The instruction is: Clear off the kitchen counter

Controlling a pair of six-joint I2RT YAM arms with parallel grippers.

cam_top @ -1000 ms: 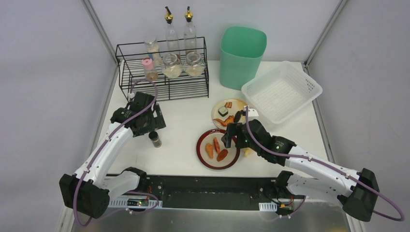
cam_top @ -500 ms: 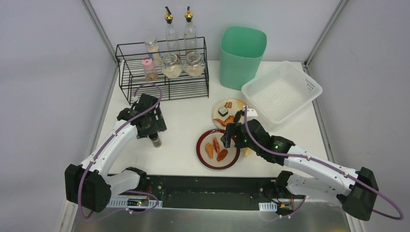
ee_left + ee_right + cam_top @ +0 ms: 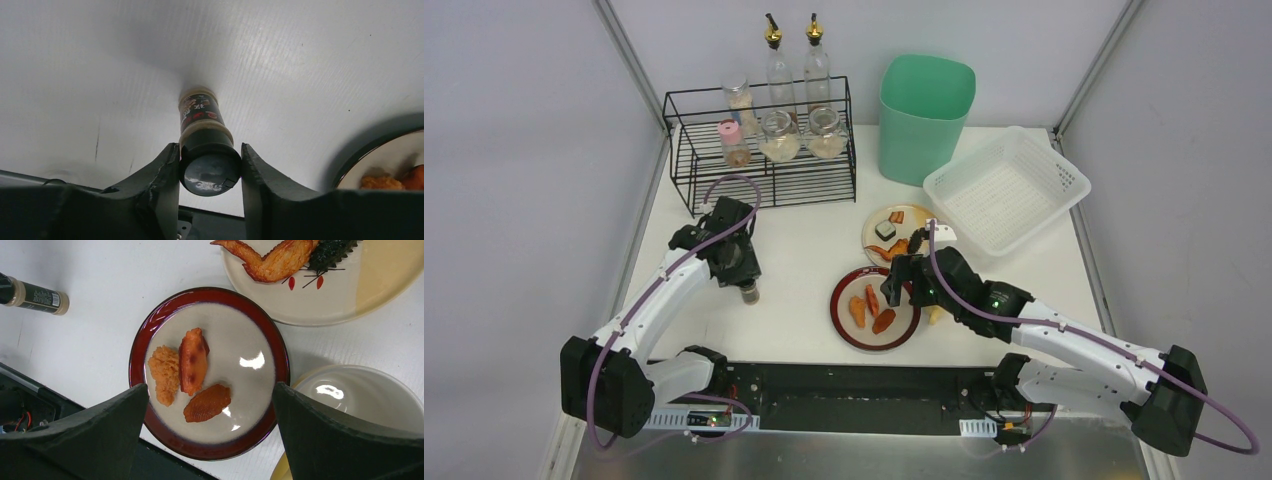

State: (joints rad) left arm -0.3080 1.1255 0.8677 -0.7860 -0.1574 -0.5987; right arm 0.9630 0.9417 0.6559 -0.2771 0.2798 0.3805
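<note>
On the white kitchen counter [image 3: 804, 250] a small spice jar [image 3: 746, 293] with a black cap and dark label [image 3: 201, 111] stands upright. My left gripper [image 3: 742, 278] reaches down over it, and both fingers press the sides of its cap [image 3: 209, 172]. A red-rimmed plate [image 3: 838, 308] holds three orange food pieces [image 3: 192, 362]. My right gripper [image 3: 210, 389] hangs open above this plate, touching nothing. Behind it sits a cream plate [image 3: 870, 236] with more food.
A black wire rack [image 3: 764, 150] with jars and bottles stands at the back left. A green bin [image 3: 924, 115] and a white mesh basket [image 3: 1007, 190] are at the back right. A pale bowl [image 3: 360, 400] sits right of the red plate.
My left gripper has moved down over the spice jar, and its jaws have closed in on the cap. The right arm has stayed still.
</note>
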